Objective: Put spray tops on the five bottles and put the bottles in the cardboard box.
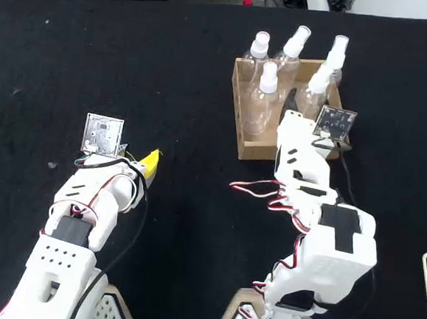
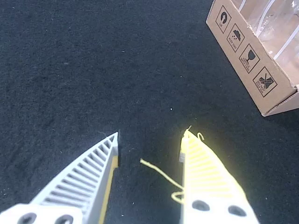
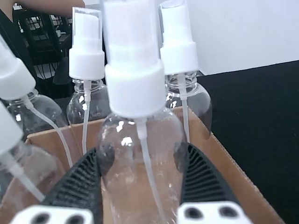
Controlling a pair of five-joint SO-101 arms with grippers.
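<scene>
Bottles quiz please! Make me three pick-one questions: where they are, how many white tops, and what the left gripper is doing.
1. Where are the bottles? A) standing in the cardboard box B) lying outside it C) on top of an arm
2. How many white spray tops? A) two B) five C) eight
3. The left gripper is: A) shut on a bottle B) shut on a top C) open, empty

1 A: all stand inside its walls, one held by the right gripper.
2 B: five tops count in the high view.
3 C: its fingers stand apart over the black table.
</scene>
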